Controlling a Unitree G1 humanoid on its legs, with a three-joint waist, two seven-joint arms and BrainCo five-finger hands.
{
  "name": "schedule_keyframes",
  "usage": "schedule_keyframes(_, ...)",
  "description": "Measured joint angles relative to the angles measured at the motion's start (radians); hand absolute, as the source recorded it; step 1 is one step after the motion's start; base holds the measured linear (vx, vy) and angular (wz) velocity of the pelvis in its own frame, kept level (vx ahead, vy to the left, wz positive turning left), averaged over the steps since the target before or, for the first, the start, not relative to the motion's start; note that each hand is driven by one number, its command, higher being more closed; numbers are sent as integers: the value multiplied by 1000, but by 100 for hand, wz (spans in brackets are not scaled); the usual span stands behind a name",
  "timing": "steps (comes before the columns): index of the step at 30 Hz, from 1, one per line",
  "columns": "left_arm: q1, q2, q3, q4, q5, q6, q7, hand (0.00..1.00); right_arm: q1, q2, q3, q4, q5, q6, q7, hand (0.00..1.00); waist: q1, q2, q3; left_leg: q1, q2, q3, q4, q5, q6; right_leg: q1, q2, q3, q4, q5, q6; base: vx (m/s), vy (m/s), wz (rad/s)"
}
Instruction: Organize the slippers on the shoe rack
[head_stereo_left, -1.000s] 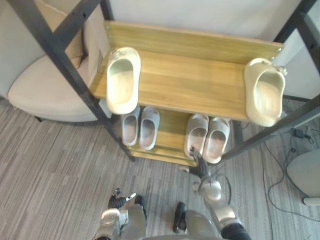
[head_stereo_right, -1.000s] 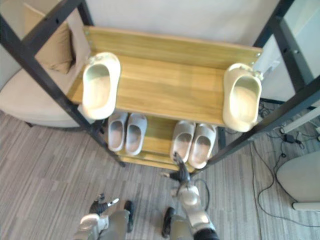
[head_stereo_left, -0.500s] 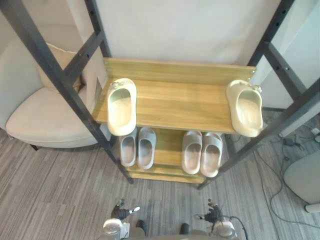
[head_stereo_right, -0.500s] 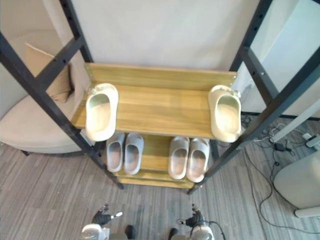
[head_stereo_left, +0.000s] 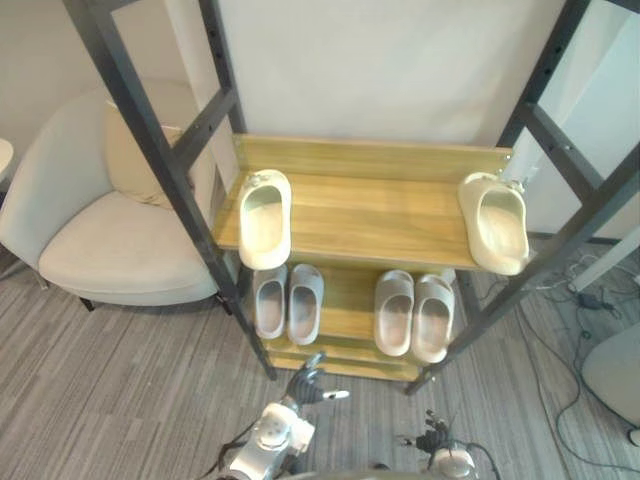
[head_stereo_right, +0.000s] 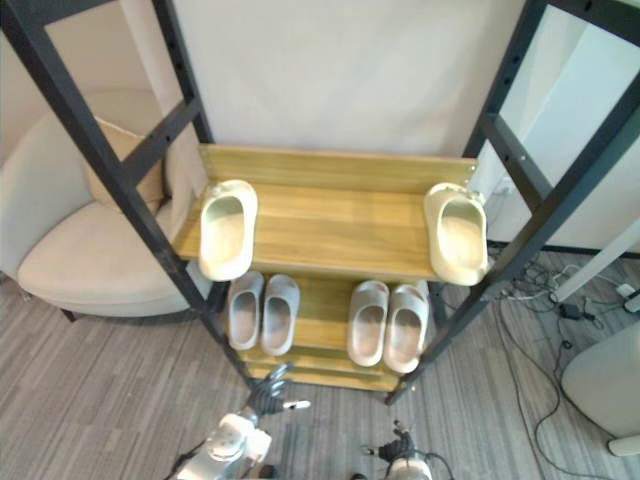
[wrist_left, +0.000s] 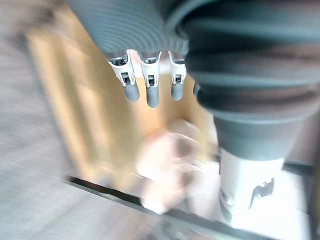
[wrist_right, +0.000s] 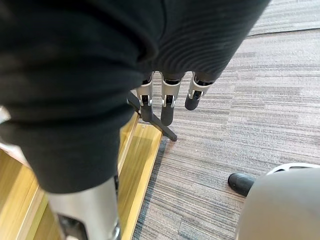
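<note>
Wood and black metal: the shoe rack stands on grey carpet, with an armchair just beside its left end.
Top shelf: the left cream slipper sits at the rack's left end and the right cream slipper at its right end. They are well apart, and both front ends overhang the shelf edge. This looks like the pair not yet brought together.
Lower shelf: the left grey pair and the right grey pair each lie side by side and look tidy already.
Left hand: raised before the rack's lower left front, fingers straight, holding nothing. It is probably placed to reach a cream slipper.
Right hand: low before the rack's right front, fingers relaxed and empty.
Next, likely: carry one cream slipper across to its mate.
</note>
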Motion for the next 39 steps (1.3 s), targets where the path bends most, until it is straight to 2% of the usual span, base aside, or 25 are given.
schedule_keyframes(3, -3, 24, -46, -116, -37, -7, -25, 0, 0, -1, 0, 0, -1, 0, 0, 0, -1, 7, -6, 0, -1, 0, -7, 0, 0, 1, 1, -1, -9, 0, 0, 53, 10, 0)
schedule_keyframes(10, -120, 29, -111, -274, -95, -22, -18, 0, 0, -8, 11, -1, -3, -1, -4, 0, -5, 10, -7, 11, -3, 0, -13, 0, 0, 17, 5, -3, -15, 1, -2, 32, 2, 0)
schedule_keyframes(16, -273, 50, -88, -370, -95, -38, 11, 0, -10, -15, 47, -2, -3, -1, -4, 0, -27, 11, -8, 17, -2, 3, -14, -1, 1, 17, 6, 1, -16, 4, -8, -37, -1, -2)
schedule_keyframes(22, -461, 63, 74, -368, -93, -46, 100, 0, -15, -21, 56, -4, -3, 0, 4, 0, -33, 11, -8, 19, 1, 1, -14, 0, 0, 32, 13, -5, -50, 17, -14, -25, -9, -1)
schedule_keyframes(28, -598, 107, 153, -302, -92, -49, 138, 0, -19, -37, 59, -4, -3, 8, 20, 0, -36, 10, -8, 13, 1, -2, -14, 0, 0, 37, 14, -15, -70, 28, -12, 3, -3, 1)
schedule_keyframes(32, -702, 210, 225, -178, -73, -46, 157, 0, -24, -47, 51, -4, -3, 10, 40, 0, -49, 7, -3, 10, 0, -6, -14, 0, -1, 47, 15, -24, -90, 35, -13, 0, -6, 3)
schedule_keyframes(39, -798, 350, 293, -39, -53, -39, 170, 0, -29, -48, 36, -7, -1, 16, 46, 0, -49, 8, 17, -10, -2, -11, -14, 0, -1, 31, 15, -27, -96, 38, -13, 0, 0, 0)
